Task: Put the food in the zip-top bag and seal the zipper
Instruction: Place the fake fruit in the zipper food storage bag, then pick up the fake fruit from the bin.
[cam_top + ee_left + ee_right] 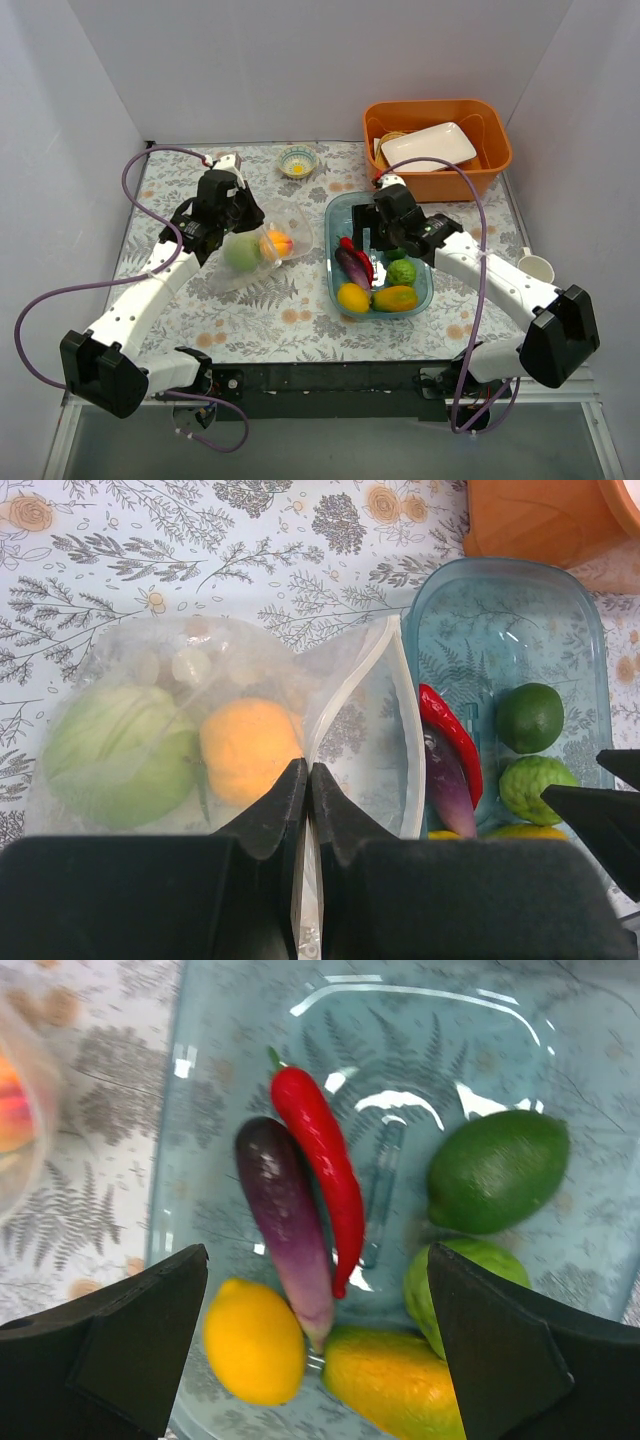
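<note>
The clear zip-top bag (258, 250) lies left of the blue tray (426, 296) with a green cabbage (118, 755) and an orange peach (250, 748) inside. Its whitish zipper (360, 675) curves around the open mouth. My left gripper (308, 772) is shut on the bag's mouth edge. My right gripper (318, 1270) hangs open above the tray, empty, over the purple eggplant (285, 1222), red chilli (322, 1165), yellow lemon (254, 1341), orange mango (392, 1383) and two limes (497, 1171).
An orange bin (437, 133) holding a white plate stands behind the tray. A small patterned bowl (297, 161) sits at the back. A white cup (536, 267) is at the right table edge.
</note>
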You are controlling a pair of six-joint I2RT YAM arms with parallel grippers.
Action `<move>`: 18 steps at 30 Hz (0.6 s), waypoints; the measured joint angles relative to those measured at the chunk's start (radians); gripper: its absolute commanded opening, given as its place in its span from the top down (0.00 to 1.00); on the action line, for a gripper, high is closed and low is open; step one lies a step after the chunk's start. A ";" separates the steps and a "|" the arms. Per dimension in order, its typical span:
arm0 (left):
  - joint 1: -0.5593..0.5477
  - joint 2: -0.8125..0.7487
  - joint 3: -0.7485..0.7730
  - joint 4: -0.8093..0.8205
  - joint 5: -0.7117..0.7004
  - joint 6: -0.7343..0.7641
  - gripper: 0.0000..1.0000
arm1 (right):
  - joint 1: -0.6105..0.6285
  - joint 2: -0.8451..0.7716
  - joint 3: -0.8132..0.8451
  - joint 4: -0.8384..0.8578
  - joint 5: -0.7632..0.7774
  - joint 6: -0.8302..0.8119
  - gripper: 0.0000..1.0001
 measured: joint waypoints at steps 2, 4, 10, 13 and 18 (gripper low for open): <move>0.000 0.001 0.000 0.000 0.000 0.000 0.97 | -0.002 0.010 0.007 -0.056 0.023 0.003 0.04; 0.000 0.001 0.000 0.000 0.001 -0.001 0.97 | -0.006 0.015 0.008 -0.123 0.034 0.008 0.05; 0.000 0.001 -0.006 0.002 0.008 -0.013 0.97 | -0.006 -0.005 -0.010 -0.253 0.060 0.051 0.05; 0.000 0.001 -0.006 0.005 0.015 -0.015 0.97 | -0.006 -0.012 -0.026 -0.297 0.092 0.065 0.06; 0.000 0.002 -0.006 0.008 0.018 -0.011 0.97 | -0.006 0.014 -0.044 -0.329 0.136 0.074 0.06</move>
